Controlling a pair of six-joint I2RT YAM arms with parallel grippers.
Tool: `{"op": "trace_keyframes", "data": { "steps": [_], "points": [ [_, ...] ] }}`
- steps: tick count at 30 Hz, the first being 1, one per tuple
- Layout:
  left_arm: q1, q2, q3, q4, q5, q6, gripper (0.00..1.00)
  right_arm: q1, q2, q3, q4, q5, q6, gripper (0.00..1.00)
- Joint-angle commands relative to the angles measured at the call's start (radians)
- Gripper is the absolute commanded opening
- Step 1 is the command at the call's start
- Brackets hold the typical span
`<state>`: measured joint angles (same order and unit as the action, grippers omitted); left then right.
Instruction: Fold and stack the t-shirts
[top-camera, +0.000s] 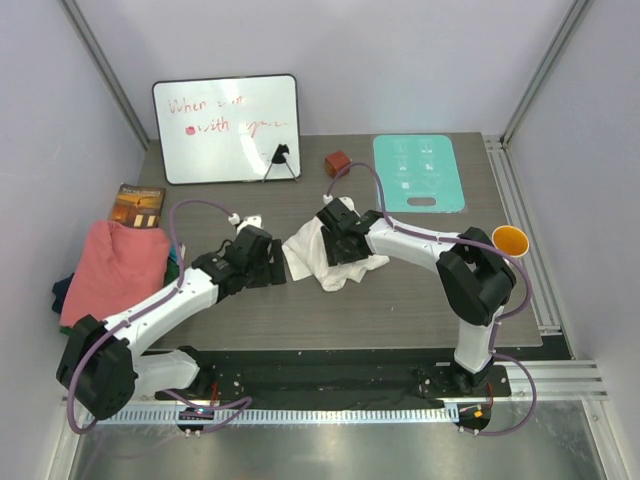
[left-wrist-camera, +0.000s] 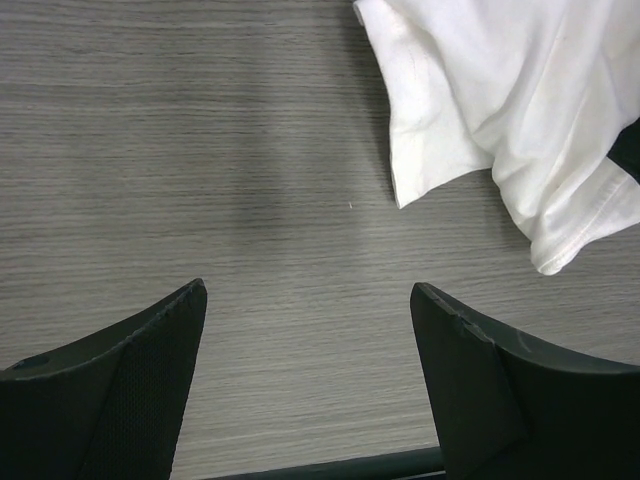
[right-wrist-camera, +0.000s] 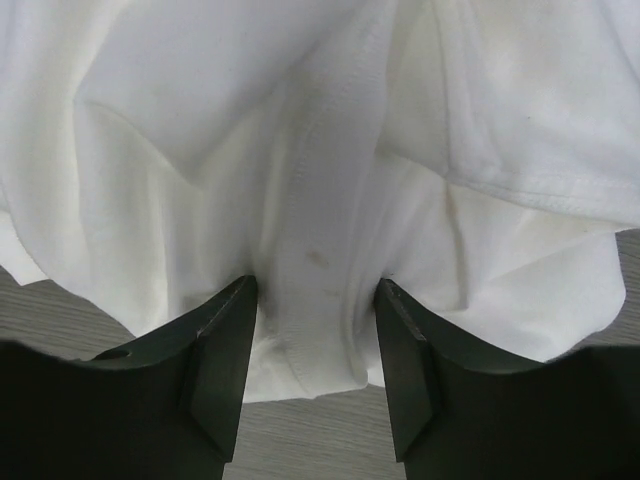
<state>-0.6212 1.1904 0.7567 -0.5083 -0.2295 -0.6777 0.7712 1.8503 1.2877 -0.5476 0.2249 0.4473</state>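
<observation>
- The right tool fills the foreground of its wrist view. Its two dark fingers are spread either side of a seamed ridge of the white t-shirt, and cloth fills the gap between them.
- The left tool hovers over bare wood-grain table with its jaws spread wide and nothing between them. A hemmed corner of the white t-shirt lies at 1 o'clock in its view, apart from the fingers.
- From above, the white t-shirt sits crumpled near the centre of the table. The right tool is down on its 6 o'clock side and the left tool is just beside its 9 o'clock edge.
- The salmon-pink t-shirt lies heaped at 9 o'clock, draped over the table's left edge.
- A sliver of the dark green t-shirt shows at the pink one's right side.
- The navy t-shirt pokes out below its left side. How these two are folded cannot be told.
- A book rests just beyond the pink heap.
- A whiteboard with red writing stands propped at 11 o'clock.
- A red-brown block sits at 12 o'clock.
- The teal mat lies flat at 1 o'clock.
- An orange cup stands at 3 o'clock near the right arm's elbow.
</observation>
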Motion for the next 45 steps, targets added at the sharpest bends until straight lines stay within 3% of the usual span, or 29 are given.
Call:
{"op": "trace_keyframes", "data": {
  "steps": [1,3,5,6,7,18,21,26,28,33,36,42,45],
  "points": [
    [0.005,-0.032,-0.008,0.047,0.015,-0.016,0.83,0.007,-0.063,-0.008,0.028,-0.009,0.022,0.54],
    [0.005,-0.028,-0.008,0.05,0.015,-0.014,0.82,0.007,-0.077,-0.014,0.029,-0.004,0.025,0.48],
    [0.005,-0.008,-0.005,0.054,0.022,-0.017,0.82,0.007,-0.103,-0.019,0.028,-0.001,0.025,0.23],
    [0.005,-0.003,-0.005,0.056,0.03,-0.019,0.82,0.008,-0.111,-0.021,0.029,-0.004,0.025,0.04],
    [0.005,0.004,-0.005,0.062,0.045,-0.02,0.82,0.007,-0.117,-0.019,0.025,-0.007,0.021,0.01],
    [0.005,0.034,-0.019,0.091,0.082,-0.037,0.8,0.008,-0.286,0.099,-0.099,-0.007,-0.039,0.01],
    [0.005,0.038,-0.017,0.094,0.087,-0.043,0.8,0.008,-0.304,0.247,-0.15,-0.036,-0.074,0.01],
    [0.005,0.044,-0.019,0.099,0.094,-0.051,0.79,0.01,-0.306,0.631,-0.23,-0.111,-0.107,0.01],
    [0.005,0.044,-0.02,0.099,0.096,-0.054,0.79,0.011,-0.318,0.767,-0.218,-0.195,-0.133,0.01],
    [0.006,0.041,-0.014,0.103,0.13,-0.059,0.79,0.013,-0.352,0.991,-0.149,-0.196,-0.133,0.01],
    [0.005,0.038,-0.014,0.103,0.128,-0.062,0.79,0.013,-0.381,1.015,-0.124,-0.141,-0.163,0.01],
    [0.005,0.054,-0.022,0.103,0.128,-0.074,0.78,0.013,-0.431,0.853,-0.106,-0.131,-0.19,0.01],
    [0.005,0.035,-0.036,0.1,0.125,-0.083,0.78,0.013,-0.427,0.851,-0.104,-0.151,-0.191,0.01]
  ]
}}
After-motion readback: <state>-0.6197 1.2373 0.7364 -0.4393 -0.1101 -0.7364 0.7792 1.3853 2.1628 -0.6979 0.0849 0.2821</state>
